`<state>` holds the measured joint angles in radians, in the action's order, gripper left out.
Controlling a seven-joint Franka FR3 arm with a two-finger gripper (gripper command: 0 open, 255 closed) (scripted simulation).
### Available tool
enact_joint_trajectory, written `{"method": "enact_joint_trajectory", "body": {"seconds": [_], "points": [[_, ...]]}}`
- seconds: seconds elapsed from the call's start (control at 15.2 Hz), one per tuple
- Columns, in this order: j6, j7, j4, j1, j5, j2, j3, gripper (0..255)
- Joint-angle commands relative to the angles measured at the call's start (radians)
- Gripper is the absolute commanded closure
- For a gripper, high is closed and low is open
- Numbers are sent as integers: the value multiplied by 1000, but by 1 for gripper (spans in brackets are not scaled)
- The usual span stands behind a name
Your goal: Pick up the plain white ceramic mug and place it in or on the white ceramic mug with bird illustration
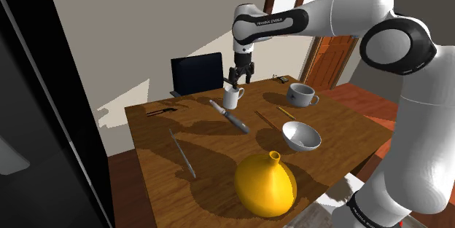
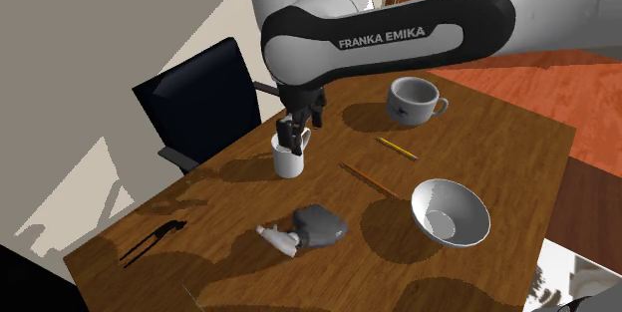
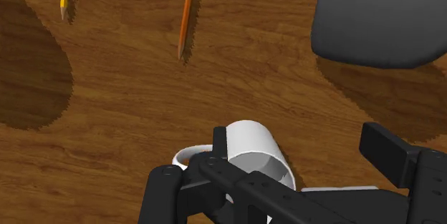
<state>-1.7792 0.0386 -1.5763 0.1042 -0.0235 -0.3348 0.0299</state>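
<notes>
A plain white mug (image 1: pixel 232 97) (image 2: pixel 290 157) stands upright on the wooden table (image 1: pixel 211 168), toward its far side. My black gripper (image 1: pixel 240 79) (image 2: pixel 297 131) hangs straight down over the mug's rim. In the wrist view the gripper (image 3: pixel 304 151) is open: one finger (image 3: pixel 220 142) sits against the mug (image 3: pixel 252 144) by its handle, the other finger (image 3: pixel 390 151) stands well apart from it. The mug is not clasped. A second mug (image 1: pixel 301 94) (image 2: pixel 414 99), pale grey-white with its handle out to the side, stands farther along the table at the shoulder view's right.
A white bowl (image 1: pixel 301 135) (image 2: pixel 451 210) and a yellow vase (image 1: pixel 265 183) stand nearer the stand. Two pencils (image 2: pixel 397 148) (image 2: pixel 367 178), a grey and white object (image 2: pixel 304 228), a black tool (image 2: pixel 152 240) and a long utensil (image 1: pixel 182 152) lie on the table. A dark chair (image 2: pixel 204 96) stands behind it.
</notes>
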Motion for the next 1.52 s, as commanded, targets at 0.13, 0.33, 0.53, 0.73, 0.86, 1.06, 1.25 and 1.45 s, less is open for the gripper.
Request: {"method": "enact_joint_trajectory", "body": {"seconds": [0.13,0.33,0.53,0.73,0.86,1.06,1.25,1.45], "points": [[47,7,210,8,0,-184,-9,0],[102,11,394,14,-1,-328,-14,0],[58,10,344,14,-1,-322,-14,0],[16,10,300,13,-1,-320,-14,0],[-6,10,278,13,-1,-319,-14,0],[-6,10,278,13,-1,-319,-14,0],[-6,10,278,13,-1,-319,-14,0],[-5,10,278,13,-1,-319,-14,255]]}}
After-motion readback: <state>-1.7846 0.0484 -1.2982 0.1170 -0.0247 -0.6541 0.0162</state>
